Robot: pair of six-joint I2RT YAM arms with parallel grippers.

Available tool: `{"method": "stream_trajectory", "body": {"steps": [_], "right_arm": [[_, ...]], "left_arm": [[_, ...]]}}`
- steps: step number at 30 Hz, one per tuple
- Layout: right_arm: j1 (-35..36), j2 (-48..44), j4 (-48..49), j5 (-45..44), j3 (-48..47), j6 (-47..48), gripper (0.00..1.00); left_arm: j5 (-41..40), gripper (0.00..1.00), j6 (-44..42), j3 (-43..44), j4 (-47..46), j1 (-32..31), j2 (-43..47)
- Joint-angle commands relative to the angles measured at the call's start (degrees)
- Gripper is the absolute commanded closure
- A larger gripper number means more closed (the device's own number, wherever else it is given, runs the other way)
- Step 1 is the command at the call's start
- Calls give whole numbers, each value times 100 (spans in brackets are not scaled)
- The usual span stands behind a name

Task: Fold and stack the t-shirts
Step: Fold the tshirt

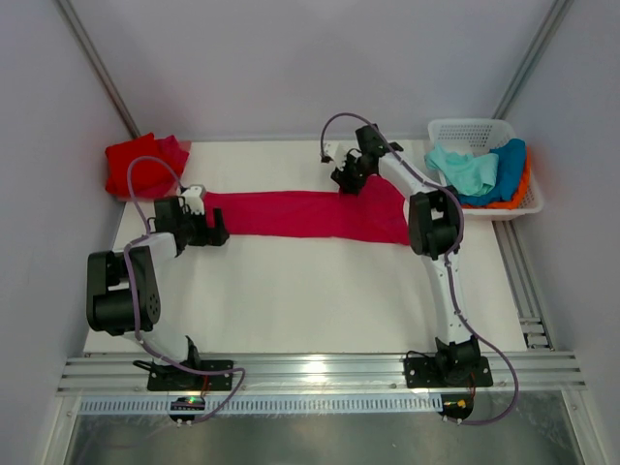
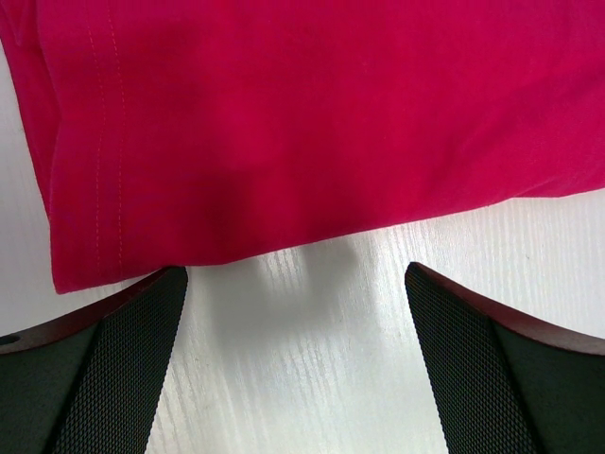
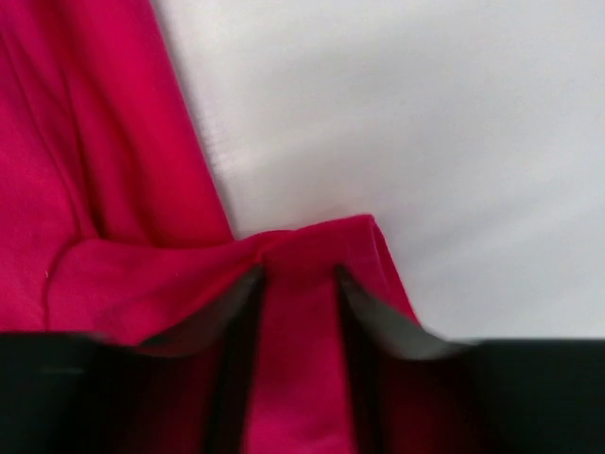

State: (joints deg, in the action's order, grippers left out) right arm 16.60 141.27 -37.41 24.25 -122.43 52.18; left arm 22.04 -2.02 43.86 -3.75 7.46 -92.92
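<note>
Left gripper [image 2: 295, 270] released, wide over table [image 2: 312, 378] beside crimson t-shirt [image 2: 312, 113] hem; right gripper [image 3: 298, 272] closing on its fold.

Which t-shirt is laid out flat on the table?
The crimson-pink t-shirt, stretched as a long band. The red t-shirt sits bunched at the far left corner; the mint-green, blue and orange ones lie heaped in the white basket.

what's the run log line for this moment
left gripper open, empty | right gripper closing on crimson t-shirt fold | fold not finished
</note>
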Motion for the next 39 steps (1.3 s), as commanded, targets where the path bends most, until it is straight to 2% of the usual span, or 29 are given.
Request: {"method": "stream_trajectory", "body": {"steps": [1, 3, 4, 13, 14, 15, 16, 17, 18, 20, 23, 29, 34, 39], "right_arm": [[63, 93, -65, -245, -237, 152, 69], [54, 85, 40, -324, -220, 117, 92], [54, 85, 84, -359, -194, 82, 96], [36, -390, 788, -579, 114, -358, 96], [36, -381, 805, -562, 106, -401, 87], [28, -346, 805, -570, 79, -419, 68], [45, -302, 814, -579, 62, -420, 42], [62, -267, 823, -684, 35, -454, 11], [71, -215, 832, -728, -34, -463, 5], [89, -74, 788, -833, -88, -437, 1], [80, 32, 823, -1036, -97, -393, 1], [71, 58, 1042, -2072, 96, -419, 2], [10, 102, 955, -2774, 202, -542, 15], [-87, 129, 770, -2759, 211, -639, 34]], "left_arm": [[37, 1, -97, 185, -21, -26, -33], [46, 1, -97, 194, -12, -26, -33], [46, 1, -97, 202, -12, -26, -41], [55, 1, -105, 229, 23, -17, -77], [63, 1, -105, 237, 32, -26, -77], [72, 1, -105, 237, 32, -26, -77], [81, 1, -123, 237, 32, -26, -77], [81, 1, -123, 237, 32, -26, -77], [81, 1, -114, 237, 41, -17, -77], [98, 1, -123, 246, 41, -26, -85], [98, 1, -123, 264, 58, -26, -94], [98, 1, -132, 299, 85, -26, -129], [81, 1, -123, 317, 111, -17, -147], [81, 1, -114, 352, 137, -26, -182]]}}
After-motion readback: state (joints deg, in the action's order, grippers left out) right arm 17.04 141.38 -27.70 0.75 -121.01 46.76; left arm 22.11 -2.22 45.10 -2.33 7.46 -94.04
